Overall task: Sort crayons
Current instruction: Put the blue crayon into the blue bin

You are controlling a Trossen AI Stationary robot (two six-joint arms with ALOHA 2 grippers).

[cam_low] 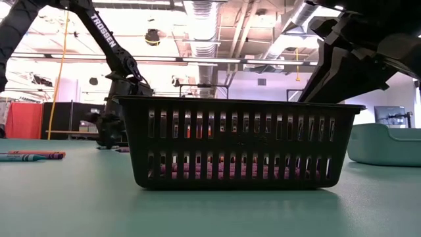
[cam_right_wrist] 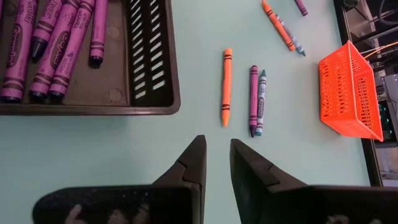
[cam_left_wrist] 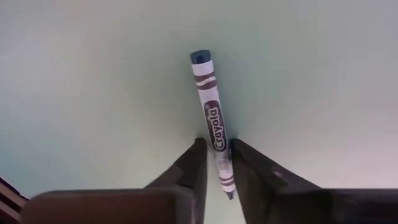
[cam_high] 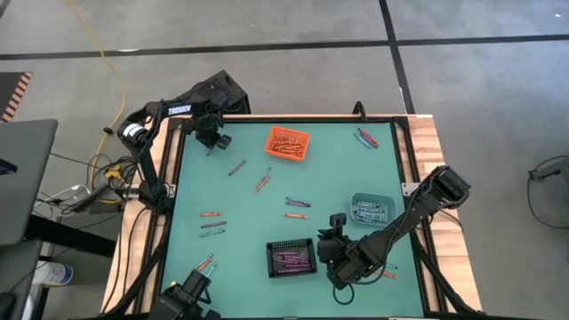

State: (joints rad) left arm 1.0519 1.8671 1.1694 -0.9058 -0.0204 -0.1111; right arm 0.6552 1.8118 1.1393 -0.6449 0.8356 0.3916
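we see the right gripper (cam_right_wrist: 216, 163) low over the mat beside the black bin (cam_high: 291, 258) of purple crayons (cam_right_wrist: 46, 43), fingers slightly parted, holding nothing | mid-mat: loose crayons (cam_high: 297, 204), teal bin (cam_high: 372, 209) | far side: orange bin (cam_high: 287, 144) | far left corner: left gripper (cam_left_wrist: 216, 163) closing around a blue crayon (cam_left_wrist: 212, 112)
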